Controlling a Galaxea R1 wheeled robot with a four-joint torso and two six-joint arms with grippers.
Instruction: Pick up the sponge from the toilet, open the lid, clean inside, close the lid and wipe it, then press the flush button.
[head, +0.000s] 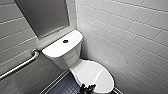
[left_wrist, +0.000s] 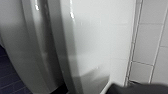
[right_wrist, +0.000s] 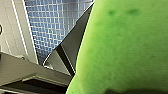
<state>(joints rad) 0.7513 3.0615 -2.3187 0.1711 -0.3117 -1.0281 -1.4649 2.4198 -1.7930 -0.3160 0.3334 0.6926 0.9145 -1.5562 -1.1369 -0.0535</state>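
The white toilet (head: 62, 51) stands in the corner with its lid (head: 95, 75) down over the bowl. The small dark flush button (head: 65, 41) sits in the middle of the flat tank top. The bright green sponge (right_wrist: 125, 50) looms very close in the right wrist view, and my right gripper is shut on it. A dark piece of my left gripper pokes up at the lid's front edge. The left wrist view looks along the glossy lid (left_wrist: 100, 37) and the bowl's side (left_wrist: 20, 50) from close by, and nothing is held there.
A metal grab bar (head: 20, 65) runs along the left tiled wall. The white tiled right wall (head: 130, 37) stands close beside the toilet. The floor (head: 65, 86) is dark small tile, with a pale strip along the wall's foot.
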